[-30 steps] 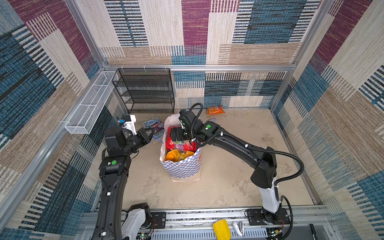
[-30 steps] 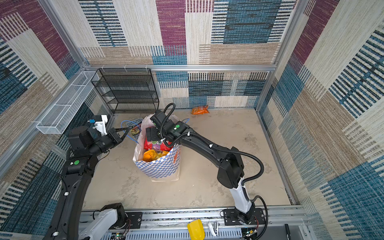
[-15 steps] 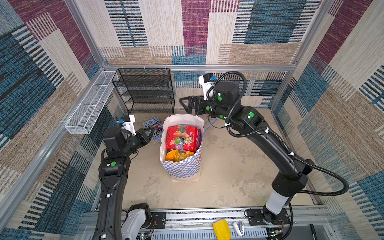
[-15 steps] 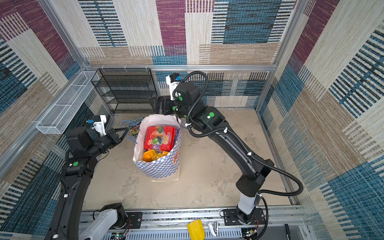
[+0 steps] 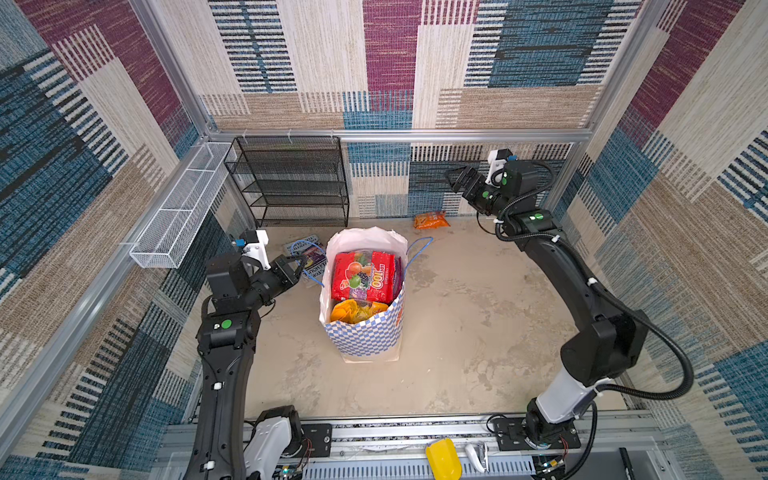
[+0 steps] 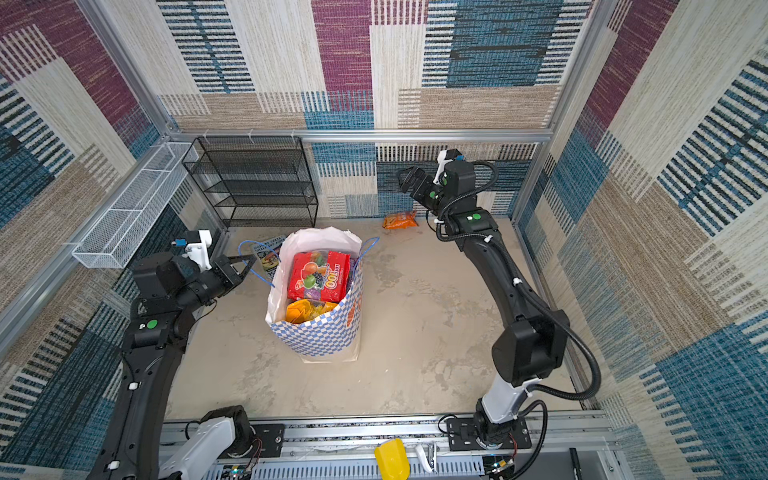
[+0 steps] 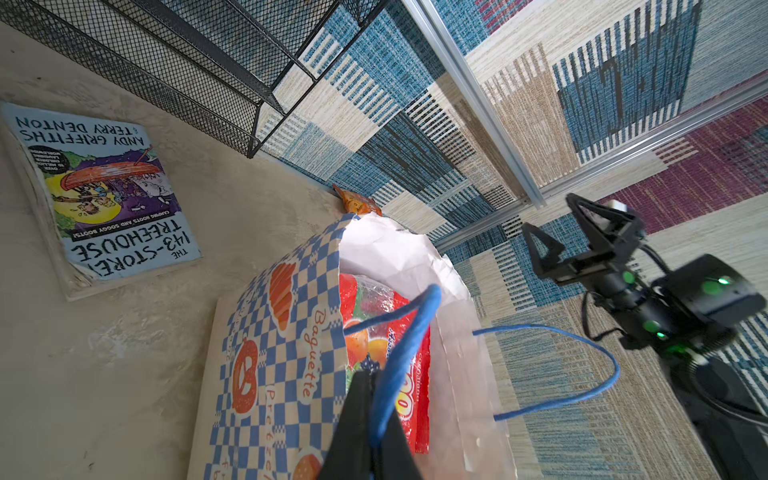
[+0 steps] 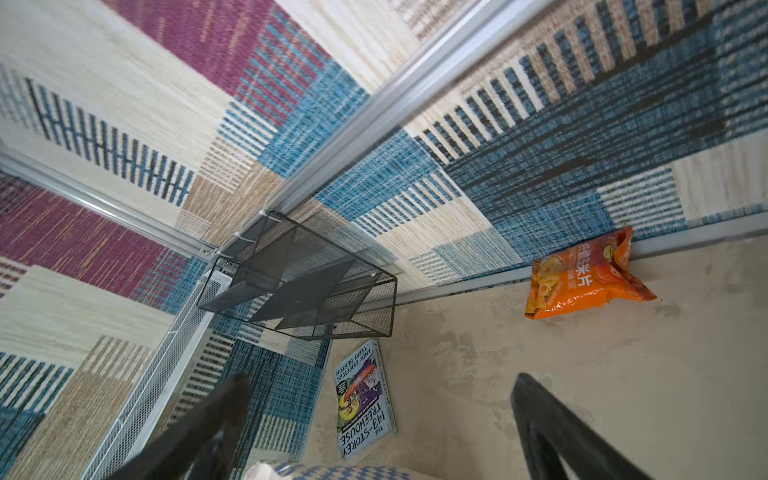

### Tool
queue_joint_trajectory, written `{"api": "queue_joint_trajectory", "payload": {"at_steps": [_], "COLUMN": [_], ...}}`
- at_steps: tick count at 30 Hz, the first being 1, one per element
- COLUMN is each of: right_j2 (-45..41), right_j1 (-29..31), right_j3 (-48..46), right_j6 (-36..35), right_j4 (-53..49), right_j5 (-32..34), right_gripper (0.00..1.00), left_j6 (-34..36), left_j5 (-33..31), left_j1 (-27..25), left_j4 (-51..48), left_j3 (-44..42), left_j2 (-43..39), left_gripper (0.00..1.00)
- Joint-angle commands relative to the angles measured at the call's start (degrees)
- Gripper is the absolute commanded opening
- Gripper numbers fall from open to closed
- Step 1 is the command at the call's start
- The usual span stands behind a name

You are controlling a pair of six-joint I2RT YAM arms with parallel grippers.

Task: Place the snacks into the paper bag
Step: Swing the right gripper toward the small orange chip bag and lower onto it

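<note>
The checked paper bag (image 5: pixel 363 336) (image 6: pixel 320 338) (image 7: pixel 266 332) stands upright mid-floor. A red snack packet (image 5: pixel 363 280) (image 6: pixel 318 276) (image 7: pixel 361 299) lies on top inside it, with a yellow-orange packet (image 5: pixel 357 311) (image 6: pixel 309 309) beside it. Another orange packet (image 5: pixel 431 219) (image 6: pixel 400 219) (image 8: pixel 582 278) lies on the floor against the back wall. My left gripper (image 5: pixel 301 264) (image 6: pixel 249 262) (image 7: pixel 372 374) is shut on the bag's blue cord handle (image 7: pixel 411 332), holding it out to the left. My right gripper (image 5: pixel 455 176) (image 6: pixel 407 174) (image 8: pixel 380 377) hangs open and empty, high near the back wall above the orange packet.
A blue-grey book (image 5: pixel 305 253) (image 7: pixel 104 195) (image 8: pixel 363 399) lies flat behind the bag on the left. A black mesh rack (image 5: pixel 291 183) stands at the back wall, and a white wire basket (image 5: pixel 178 208) hangs on the left wall.
My right gripper has come up out of the bag, leaving the red packet inside, and swung right and back toward the wall. The left gripper has kept its hold on the handle.
</note>
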Motion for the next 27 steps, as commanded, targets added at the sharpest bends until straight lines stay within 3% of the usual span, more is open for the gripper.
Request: {"api": "queue_joint_trajectory", "payload": {"at_steps": [1, 5, 10, 18, 27], "right_j2": [5.81, 13.01, 23.86, 38.59, 47.14], "right_j1": [-3.13, -6.64, -9.22, -10.06, -9.99], "right_j3": [-1.44, -3.46, 2.63, 13.41, 21.55], "right_j6": [7.01, 8.93, 8.39, 11.69, 13.32], "right_j4": [6.2, 11.32, 10.35, 10.54, 10.61], "right_j5": [-5.47, -7.78, -9.79, -14.65, -17.44], "right_gripper": [1.0, 0.99, 0.97, 0.8, 0.64], "left_j6": [-1.25, -1.61, -1.62, -1.77, -1.87], "left_j5": [1.37, 1.52, 1.29, 1.5, 1.53], "left_j1": [0.78, 1.51, 1.69, 1.85, 1.95], "left_j4": [1.9, 2.17, 1.93, 2.07, 2.17], "left_j3": [-0.07, -0.29, -0.28, -0.36, -0.45], "left_j2": [0.02, 0.34, 0.62, 0.93, 1.31], "left_gripper": [0.0, 0.0, 0.0, 0.0, 0.0]}}
